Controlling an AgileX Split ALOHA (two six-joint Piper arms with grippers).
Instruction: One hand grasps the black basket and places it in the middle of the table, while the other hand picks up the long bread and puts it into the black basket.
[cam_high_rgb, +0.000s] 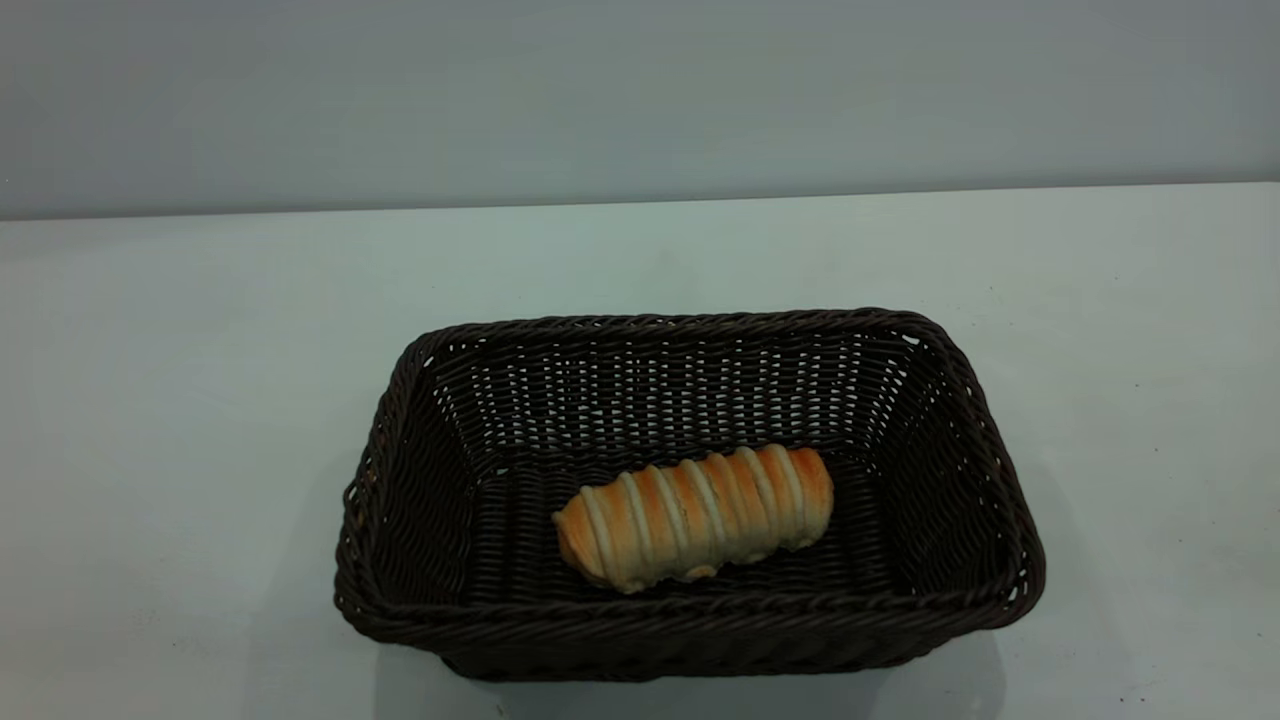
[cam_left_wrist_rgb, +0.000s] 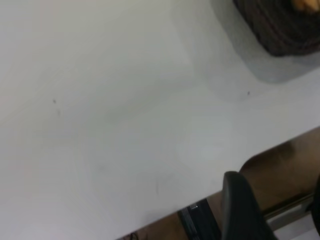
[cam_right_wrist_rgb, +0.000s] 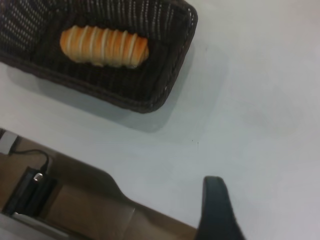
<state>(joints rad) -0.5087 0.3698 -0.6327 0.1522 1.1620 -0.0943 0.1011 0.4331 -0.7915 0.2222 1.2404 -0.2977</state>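
The black basket (cam_high_rgb: 690, 640) stands on the table (cam_high_rgb: 180, 400) at the middle front. The long bread (cam_high_rgb: 695, 515) lies inside it on the basket floor, slightly slanted. Neither gripper shows in the exterior view. My left gripper (cam_left_wrist_rgb: 275, 178) is open and empty over the table's edge, far from the basket (cam_left_wrist_rgb: 280, 30); a sliver of the bread (cam_left_wrist_rgb: 306, 4) shows there. My right gripper (cam_right_wrist_rgb: 267, 190) is open and empty, with one finger (cam_right_wrist_rgb: 215, 207) in view, away from the basket (cam_right_wrist_rgb: 150, 90) and the bread (cam_right_wrist_rgb: 104, 46).
The table's edge shows in both wrist views, with brown floor (cam_left_wrist_rgb: 280, 165) and a dark cabled device (cam_right_wrist_rgb: 30, 187) below it. A grey wall (cam_high_rgb: 640, 90) rises behind the table.
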